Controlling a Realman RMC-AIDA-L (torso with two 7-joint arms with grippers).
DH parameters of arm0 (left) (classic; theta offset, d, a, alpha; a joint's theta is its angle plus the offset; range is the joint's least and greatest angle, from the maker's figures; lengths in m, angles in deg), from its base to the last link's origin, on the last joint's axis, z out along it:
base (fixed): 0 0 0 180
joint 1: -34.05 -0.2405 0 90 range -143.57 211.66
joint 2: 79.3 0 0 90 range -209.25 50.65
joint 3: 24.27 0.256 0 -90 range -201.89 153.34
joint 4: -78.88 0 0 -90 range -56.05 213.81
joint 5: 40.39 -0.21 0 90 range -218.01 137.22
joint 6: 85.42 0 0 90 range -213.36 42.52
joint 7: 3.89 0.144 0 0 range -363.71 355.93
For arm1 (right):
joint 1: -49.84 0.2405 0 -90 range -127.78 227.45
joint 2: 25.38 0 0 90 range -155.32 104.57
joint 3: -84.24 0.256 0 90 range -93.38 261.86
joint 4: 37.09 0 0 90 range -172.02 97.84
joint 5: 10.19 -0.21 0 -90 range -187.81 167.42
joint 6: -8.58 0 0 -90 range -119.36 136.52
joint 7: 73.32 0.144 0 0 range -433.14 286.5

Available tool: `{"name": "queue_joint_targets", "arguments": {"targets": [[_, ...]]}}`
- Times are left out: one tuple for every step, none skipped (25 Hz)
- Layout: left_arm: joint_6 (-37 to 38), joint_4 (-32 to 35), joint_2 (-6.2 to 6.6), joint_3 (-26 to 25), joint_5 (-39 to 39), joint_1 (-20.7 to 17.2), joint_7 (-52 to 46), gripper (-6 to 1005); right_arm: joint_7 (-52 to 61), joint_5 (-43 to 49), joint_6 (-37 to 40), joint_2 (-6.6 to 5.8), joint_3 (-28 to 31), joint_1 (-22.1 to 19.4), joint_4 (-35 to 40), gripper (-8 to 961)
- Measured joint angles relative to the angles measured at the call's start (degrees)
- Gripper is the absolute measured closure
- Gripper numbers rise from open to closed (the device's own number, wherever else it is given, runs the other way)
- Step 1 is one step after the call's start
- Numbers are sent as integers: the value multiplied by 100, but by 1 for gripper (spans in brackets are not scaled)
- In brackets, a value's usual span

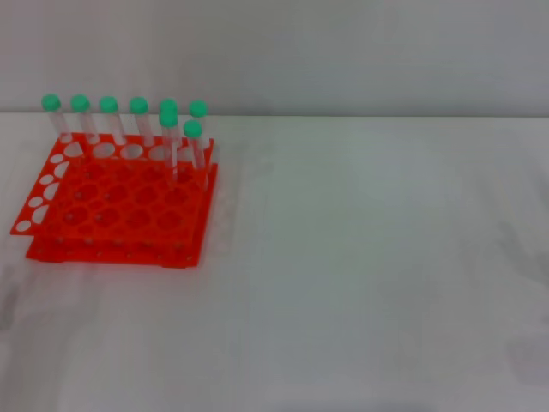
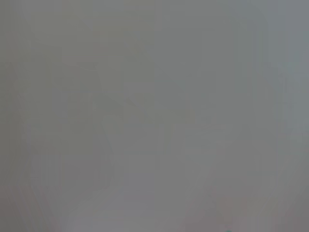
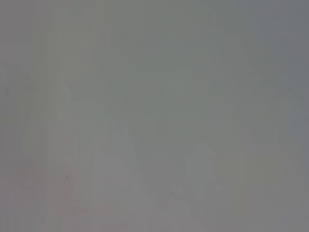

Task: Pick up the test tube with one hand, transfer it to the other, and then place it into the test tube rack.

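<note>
The orange-red test tube rack [image 1: 111, 206] stands on the white table at the far left in the head view. Several clear test tubes with green caps stand upright in its back rows, among them one at the right end [image 1: 194, 142] and one at the left end [image 1: 55, 113]. No loose tube lies on the table. Neither gripper nor arm shows in the head view. Both wrist views show only a plain grey blank, with no fingers, tube or rack in them.
The white table [image 1: 369, 275] stretches to the right and front of the rack. A grey wall [image 1: 343, 51] runs along the table's far edge.
</note>
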Motion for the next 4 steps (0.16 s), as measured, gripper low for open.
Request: {"name": "queue_joint_targets", "arguments": {"targets": [[16, -2, -1, 9, -12, 40, -25, 329, 2, 0, 4, 0, 0, 3, 0, 119], [33, -8, -2, 35, -32, 92, -45, 329, 6, 0, 6, 1, 0, 7, 0, 119], [47, -10, -3, 63, -52, 134, -58, 329, 13, 0, 8, 2, 0, 11, -1, 119], [52, -11, -3, 89, -64, 166, -60, 329, 23, 0, 6, 4, 0, 19, -15, 119]]}}
